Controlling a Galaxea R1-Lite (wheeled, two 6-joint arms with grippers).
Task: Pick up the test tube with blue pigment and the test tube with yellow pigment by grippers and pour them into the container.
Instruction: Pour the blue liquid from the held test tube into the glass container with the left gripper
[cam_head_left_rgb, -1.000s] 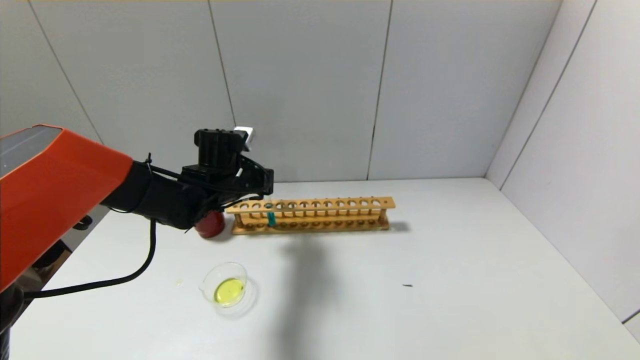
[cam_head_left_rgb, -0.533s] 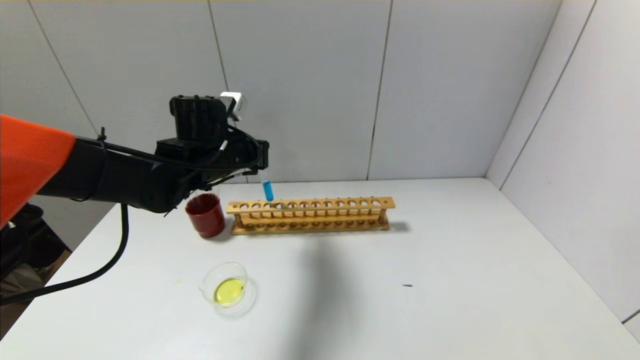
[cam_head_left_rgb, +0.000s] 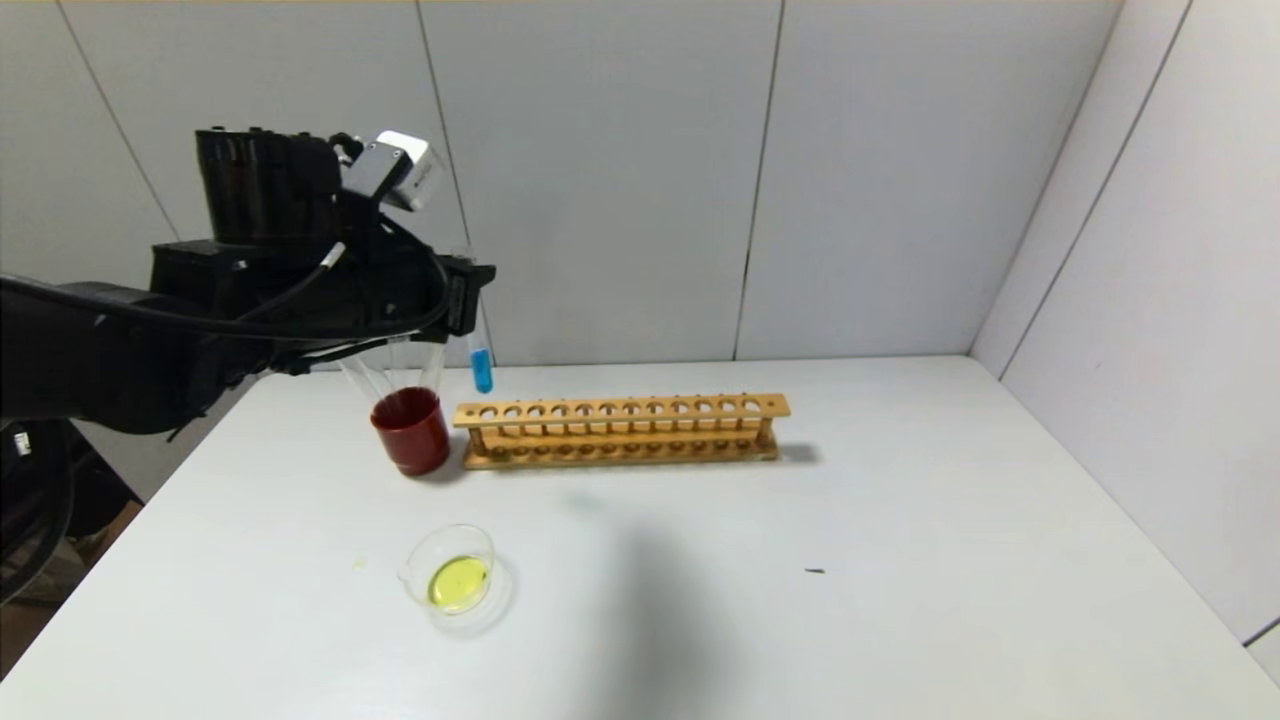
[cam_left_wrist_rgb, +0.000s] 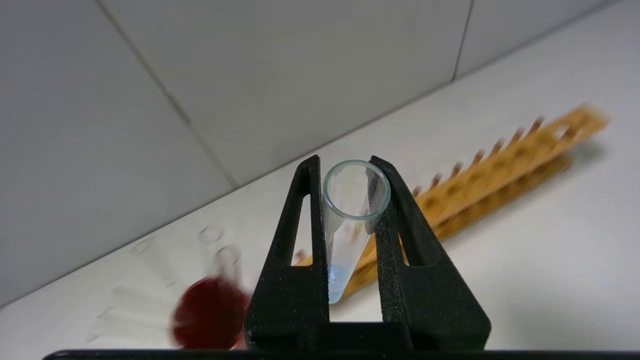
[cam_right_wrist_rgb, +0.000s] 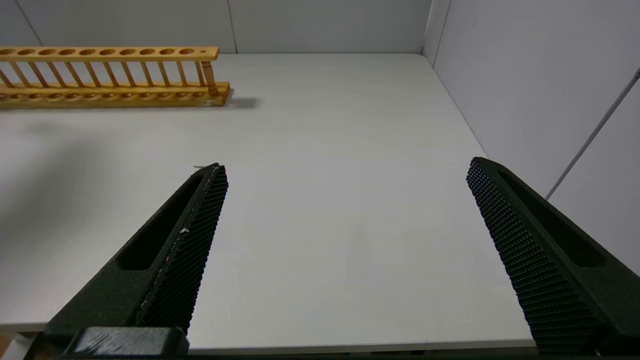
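My left gripper (cam_head_left_rgb: 470, 300) is shut on the test tube with blue pigment (cam_head_left_rgb: 481, 372) and holds it upright in the air, above the gap between the red cup and the rack's left end. The left wrist view shows the tube (cam_left_wrist_rgb: 345, 235) clamped between the two black fingers of that gripper (cam_left_wrist_rgb: 345, 170), blue liquid at its bottom. The container (cam_head_left_rgb: 453, 570), a low clear glass dish, sits on the table nearer me and holds yellow liquid. No test tube with yellow pigment shows. My right gripper (cam_right_wrist_rgb: 345, 170) is open and empty over the table's right side.
A wooden tube rack (cam_head_left_rgb: 620, 430) stands at the back of the white table (cam_head_left_rgb: 900, 550) and also shows in the right wrist view (cam_right_wrist_rgb: 110, 75). A dark red cup (cam_head_left_rgb: 411, 430) with colourless tubes (cam_head_left_rgb: 395, 365) stands left of the rack. Walls close the back and right.
My left gripper has lifted the blue tube out of the rack, then carried it up and to the left, towards the red cup. The dish and rack have not moved.
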